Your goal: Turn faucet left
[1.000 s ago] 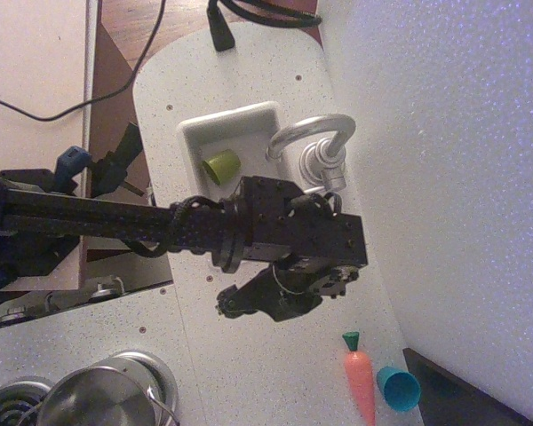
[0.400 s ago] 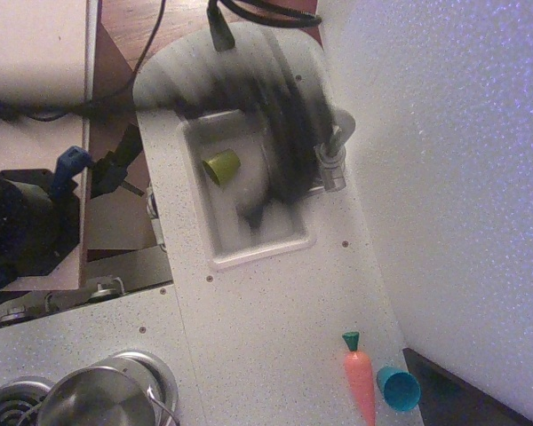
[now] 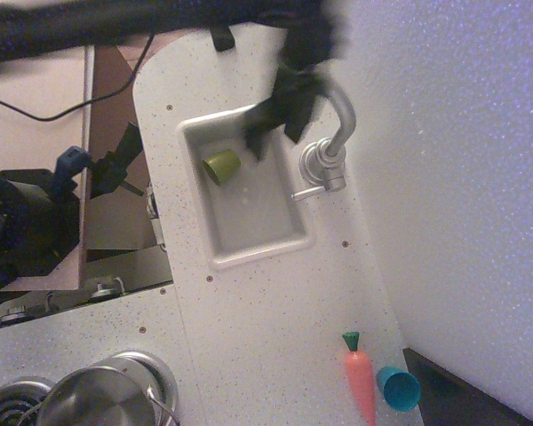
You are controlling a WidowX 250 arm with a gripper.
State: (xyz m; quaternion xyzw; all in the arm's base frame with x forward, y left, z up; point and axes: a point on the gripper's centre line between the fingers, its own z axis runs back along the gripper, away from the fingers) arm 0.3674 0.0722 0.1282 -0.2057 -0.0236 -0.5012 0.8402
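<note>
The faucet [image 3: 323,165] is shiny silver and stands on its round base at the right rim of the white sink [image 3: 215,232]. Its arched spout [image 3: 344,114] curves toward the far end of the sink, and its tip is hidden behind my gripper. The thin side lever [image 3: 304,194] points over the sink's rim. My gripper [image 3: 273,135] is a dark, motion-blurred shape at the spout's end, over the sink's far corner. The blur hides how its fingers stand. The arm runs across the top of the view.
A green cup [image 3: 220,165] lies in the sink's far left part. A toy carrot [image 3: 360,383] and a blue cup [image 3: 397,389] lie on the counter at the near right. A metal pot [image 3: 98,401] sits at the bottom left. A white wall runs along the right.
My arm has swung from over the sink's near half up to the far end, uncovering the sink. The spout has turned from across the sink toward its far end.
</note>
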